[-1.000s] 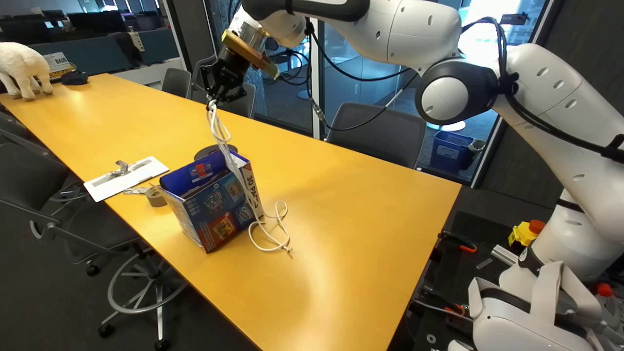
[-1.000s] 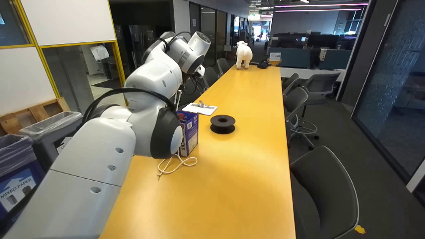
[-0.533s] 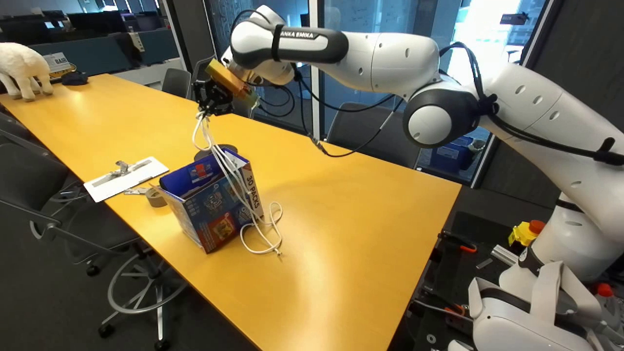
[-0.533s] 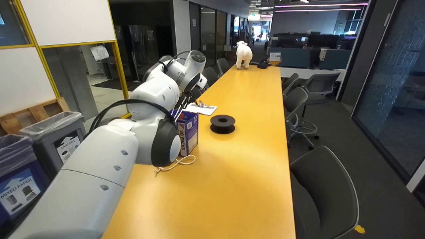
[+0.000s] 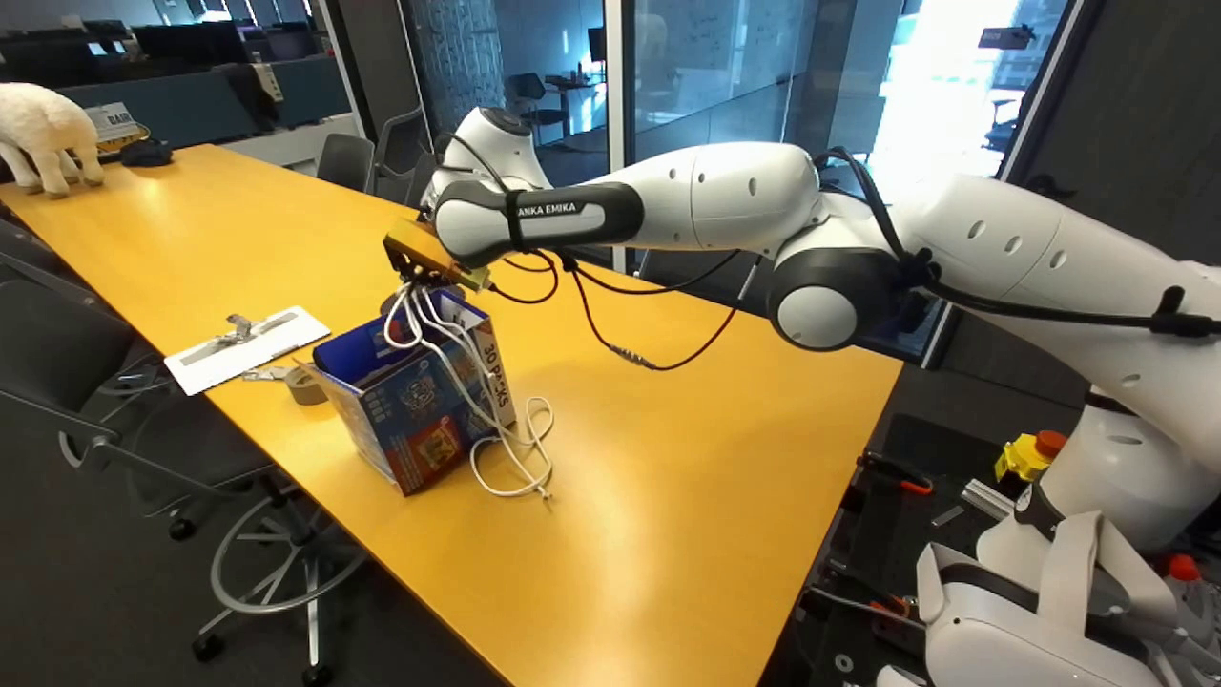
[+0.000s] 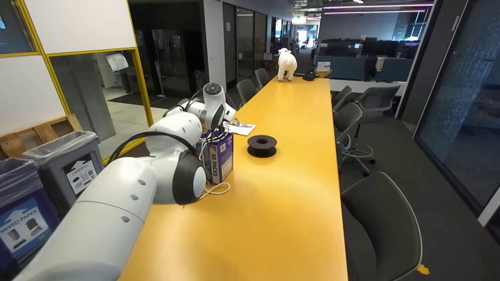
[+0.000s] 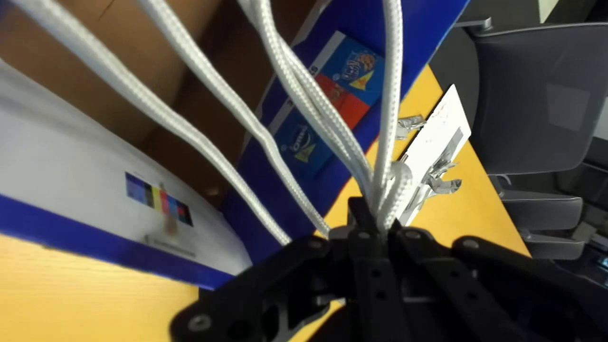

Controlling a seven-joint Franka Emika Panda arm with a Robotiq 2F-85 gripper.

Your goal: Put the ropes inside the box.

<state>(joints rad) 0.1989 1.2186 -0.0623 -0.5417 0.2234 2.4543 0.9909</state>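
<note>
White braided-cord ropes [image 7: 392, 80] held in a black two-fingered gripper [image 7: 380, 218] at the mouth of a blue printed cardboard box [image 5: 420, 410].

In an exterior view, I see a smooth white jointed robot arm [image 5: 754, 198] extended over a long orange-yellow table [image 5: 658, 458], the gripper just above the upright box's rim; strands run down outside the box to a loose loop on the table just beside it, and a flat white clipboard [image 5: 246, 353] and a round grey-brown tape roll [image 5: 308, 392] lie near. In an exterior view, a round black spool [image 6: 261, 151] stands near the box, apart from it, and the arm's elbow hides part of the loop. In the wrist view, the gripper is narrow, pinching bundled strands; further lengths cross the box's mouth, and whether any rests inside, I cannot tell.
</note>
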